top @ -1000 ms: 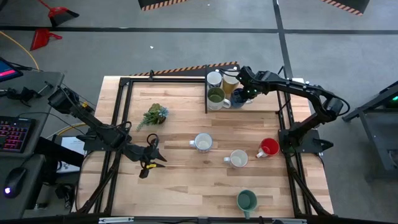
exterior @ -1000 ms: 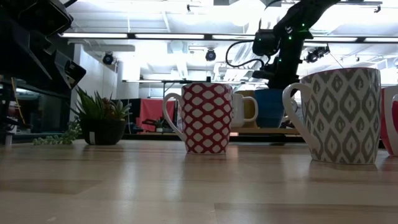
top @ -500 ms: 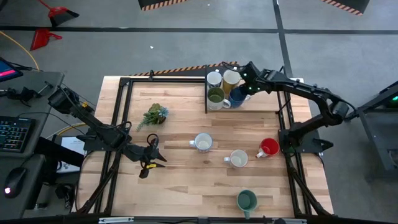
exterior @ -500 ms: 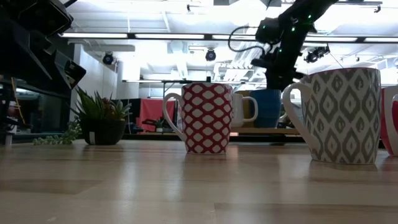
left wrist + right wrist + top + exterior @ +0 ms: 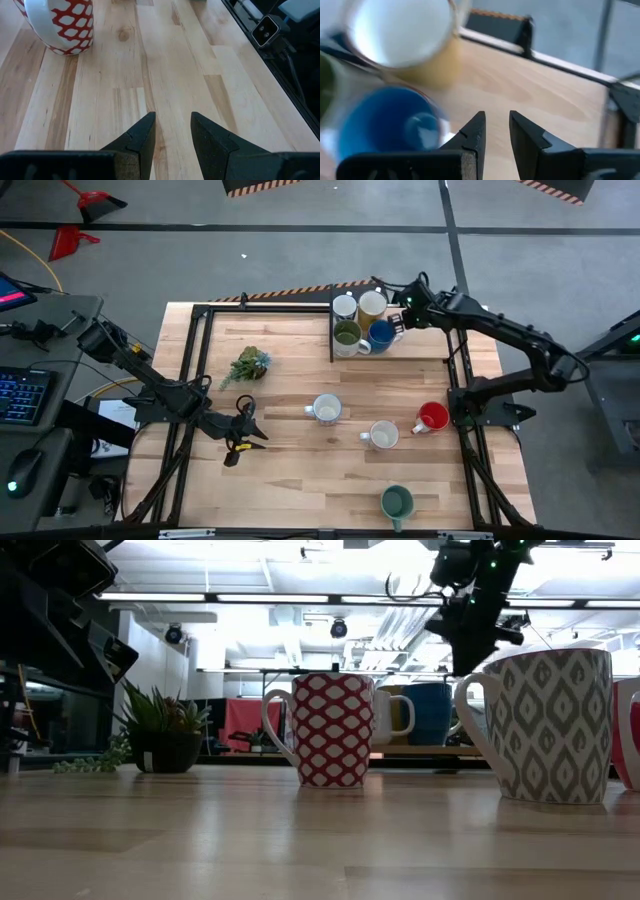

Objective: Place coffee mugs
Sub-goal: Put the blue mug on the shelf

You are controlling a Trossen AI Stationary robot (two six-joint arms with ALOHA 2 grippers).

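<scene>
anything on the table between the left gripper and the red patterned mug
No. In the left wrist view only bare wooden table lies between the left gripper and the red patterned mug; the high view shows the same empty stretch.

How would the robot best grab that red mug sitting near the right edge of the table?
Probably by the rim, coming straight down from above. The red mug stands upright with its mouth open to the top, and its handle sticks out on the side toward the patterned grey mug. One finger inside and one outside the wall, on the side away from the handle, should pinch it well.
</scene>
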